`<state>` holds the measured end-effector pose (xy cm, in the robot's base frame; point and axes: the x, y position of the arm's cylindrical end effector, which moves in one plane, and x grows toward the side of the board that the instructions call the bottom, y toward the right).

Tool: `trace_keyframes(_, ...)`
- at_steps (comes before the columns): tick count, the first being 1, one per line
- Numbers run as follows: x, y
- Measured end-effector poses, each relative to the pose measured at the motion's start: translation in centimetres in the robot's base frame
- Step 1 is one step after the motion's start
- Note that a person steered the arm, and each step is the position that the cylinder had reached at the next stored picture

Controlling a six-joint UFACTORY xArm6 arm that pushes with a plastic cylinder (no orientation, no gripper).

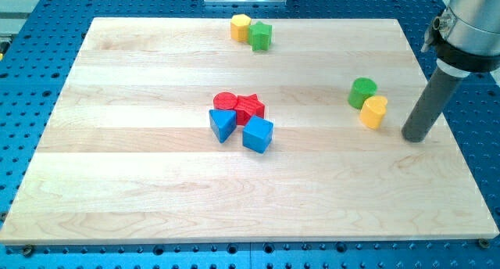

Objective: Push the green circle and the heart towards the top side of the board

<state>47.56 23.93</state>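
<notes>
Right now my tip (417, 138) is resting on the board (141, 183) near its right edge, touching nothing; being a bare rod, it is neither opening nor closing on anything, only pushing. Just to the tip's left the yellow heart (374, 112) is sitting, and touching it on its upper-left side is the green circle (362, 92). Both are lying a little nearer the view's top than the tip, so the tip is standing below and to the right of the pair.

Judging by their look, these are small, light, rigid blocks that are likely sliding easily on smooth wood and turning off-line if struck away from their middle. There is no taking hold: contact should be on the heart's lower face, from the view's bottom, so the push is running through the heart into the circle and toward the top. Since the circle is sitting off to the heart's left, the pair may be splitting apart under one push; separate nudges could be needed.

Far to the tip's left, a red circle (225, 102), red star (250, 107), blue triangle (223, 124) and blue cube (258, 134) are clustering mid-board. Up at the top edge a yellow hexagon (241, 26) and green star (261, 36) are sitting together.
</notes>
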Motion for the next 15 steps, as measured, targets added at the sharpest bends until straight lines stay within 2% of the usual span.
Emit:
trace_keyframes(2, 1.4, -4.9)
trace_keyframes(3, 0.6, -5.7)
trace_keyframes(4, -4.5, -5.8)
trace_keyframes(5, -6.0, -5.8)
trace_keyframes(6, -4.8, -5.8)
trace_keyframes(7, 0.9, -5.6)
trace_keyframes(8, 3.8, -2.4)
trace_keyframes(9, -1.0, 1.6)
trace_keyframes(10, -4.5, 0.0)
trace_keyframes(11, -6.4, -6.9)
trace_keyframes(12, -6.4, -9.4)
trace_keyframes(15, -7.4, -9.6)
